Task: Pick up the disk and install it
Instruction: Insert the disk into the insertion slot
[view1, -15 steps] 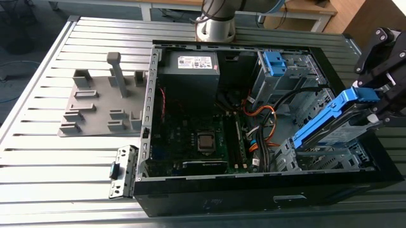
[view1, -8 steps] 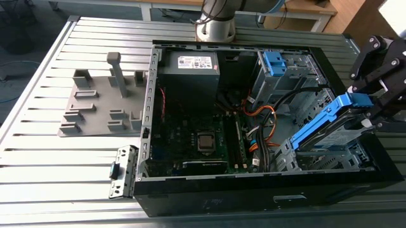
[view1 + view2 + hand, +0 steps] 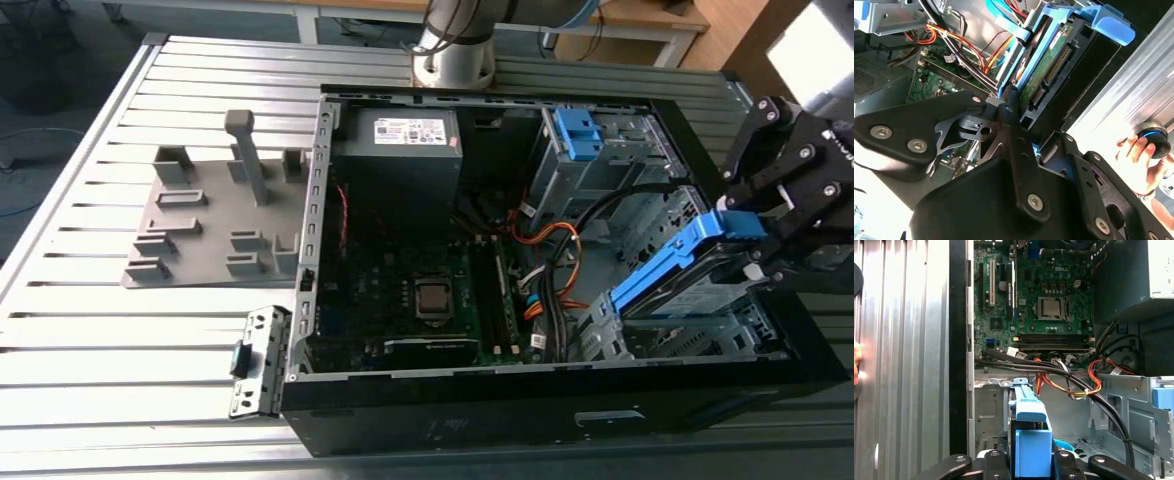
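Your gripper (image 3: pixel 758 238) is clamped on the disk (image 3: pixel 683 288) by its blue bracket. It holds the disk tilted inside the open computer case (image 3: pixel 441 425), over the metal drive bay (image 3: pixel 667 342) beside the orange cables (image 3: pixel 561 240). The lower end seems to touch the bay.

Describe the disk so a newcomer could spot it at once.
Find the open black computer case on the slatted table and look to its end at the exterior view's right. There the gripper holds the disk tilted: a flat drive in a blue bracket, unlike the upright blue latch behind it.
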Robot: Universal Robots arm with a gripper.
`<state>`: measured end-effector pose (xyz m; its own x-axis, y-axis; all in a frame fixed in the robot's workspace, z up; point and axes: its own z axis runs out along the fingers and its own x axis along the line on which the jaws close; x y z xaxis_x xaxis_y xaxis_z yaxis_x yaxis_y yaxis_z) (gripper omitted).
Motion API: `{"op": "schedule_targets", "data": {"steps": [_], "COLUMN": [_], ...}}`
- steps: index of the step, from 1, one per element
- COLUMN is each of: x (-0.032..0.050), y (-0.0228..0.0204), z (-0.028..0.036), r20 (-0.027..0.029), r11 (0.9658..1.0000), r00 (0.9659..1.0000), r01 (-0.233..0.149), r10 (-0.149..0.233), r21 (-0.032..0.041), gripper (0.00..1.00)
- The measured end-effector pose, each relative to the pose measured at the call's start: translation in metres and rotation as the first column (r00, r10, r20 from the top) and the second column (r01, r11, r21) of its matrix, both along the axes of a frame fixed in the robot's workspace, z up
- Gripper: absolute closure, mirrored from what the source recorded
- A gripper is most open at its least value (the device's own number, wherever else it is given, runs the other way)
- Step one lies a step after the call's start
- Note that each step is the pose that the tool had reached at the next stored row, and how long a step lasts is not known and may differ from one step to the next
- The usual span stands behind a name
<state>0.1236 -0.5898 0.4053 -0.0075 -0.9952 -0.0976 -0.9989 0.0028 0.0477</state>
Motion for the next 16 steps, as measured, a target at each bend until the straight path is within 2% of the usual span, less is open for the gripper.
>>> {"op": "schedule_targets", "data": {"steps": [8,16], "x": [0.0,0.0], "y": [0.0,0.0], "z": [-0.0142,-0.0153], "r20": [0.0,0.0], "r11": [1.0,1.0], "r00": [1.0,1.0], "r01": [0.0,0.0], "r10": [0.0,0.0], "r21": [0.0,-0.0001], "gripper": [0.64,0.63]}}
